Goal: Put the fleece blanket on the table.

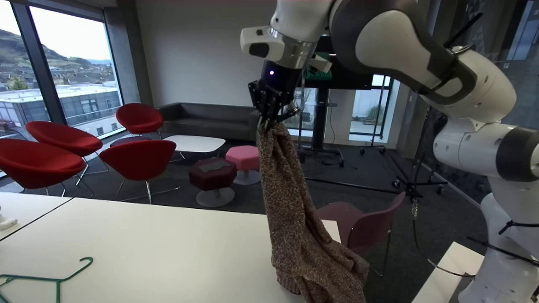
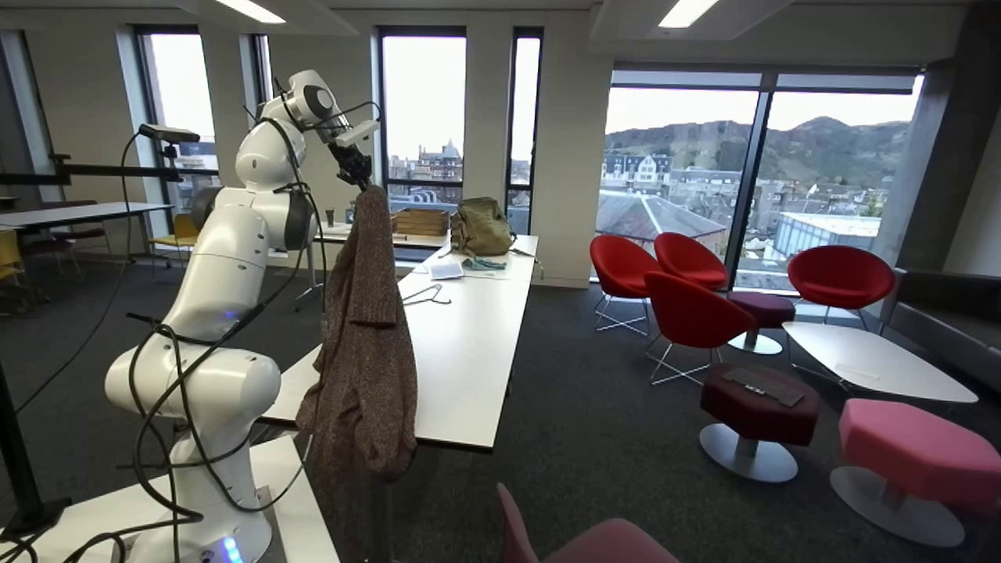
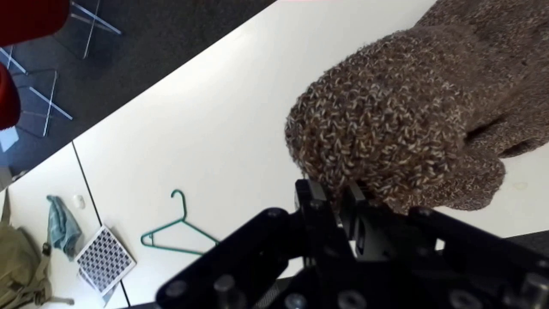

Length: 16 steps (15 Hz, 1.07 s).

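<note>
The fleece blanket (image 1: 290, 210) is a brownish-mauve knitted cloth hanging in long folds; it also shows in an exterior view (image 2: 364, 336) and in the wrist view (image 3: 386, 116). My gripper (image 1: 265, 122) is shut on its top end and holds it high up, also in an exterior view (image 2: 364, 184). In the wrist view, cloth sits between the two fingertips (image 3: 336, 193). The table (image 1: 168, 244) has a pale cream-white top, also visible in an exterior view (image 2: 469, 352). The blanket hangs at the table's robot-side end, its lower part reaching below the top; whether it touches the edge is unclear.
A green hanger (image 3: 183, 221) lies on the table. Farther along are a checkered flat item (image 3: 106, 259), a bluish cloth (image 3: 63, 227) and an olive backpack (image 2: 482, 227). A mauve chair (image 1: 372, 225) stands close to the table's end.
</note>
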Each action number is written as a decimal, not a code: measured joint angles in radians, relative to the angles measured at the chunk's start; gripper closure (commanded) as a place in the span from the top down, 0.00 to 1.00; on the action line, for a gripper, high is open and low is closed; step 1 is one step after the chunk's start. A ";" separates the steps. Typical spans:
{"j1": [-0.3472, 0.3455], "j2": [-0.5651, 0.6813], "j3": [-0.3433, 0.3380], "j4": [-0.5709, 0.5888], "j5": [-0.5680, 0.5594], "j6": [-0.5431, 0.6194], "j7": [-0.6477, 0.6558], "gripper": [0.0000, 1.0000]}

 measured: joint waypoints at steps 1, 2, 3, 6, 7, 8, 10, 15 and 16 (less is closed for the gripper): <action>-0.001 0.019 -0.023 0.001 0.040 0.059 -0.020 0.03; -0.006 0.042 -0.044 0.004 0.084 0.117 -0.040 0.03; -0.014 0.069 -0.063 0.007 0.136 0.175 -0.061 0.03; -0.064 0.172 -0.090 0.022 0.306 0.315 -0.124 0.03; -0.088 0.212 -0.090 0.030 0.365 0.349 -0.148 0.03; -0.112 0.255 -0.090 0.038 0.422 0.375 -0.173 0.03; -0.158 0.336 -0.084 0.062 0.531 0.398 -0.220 0.03; -0.175 0.436 -0.100 0.099 0.627 0.201 -0.171 0.03; -0.158 0.435 -0.112 0.110 0.626 0.125 -0.137 0.03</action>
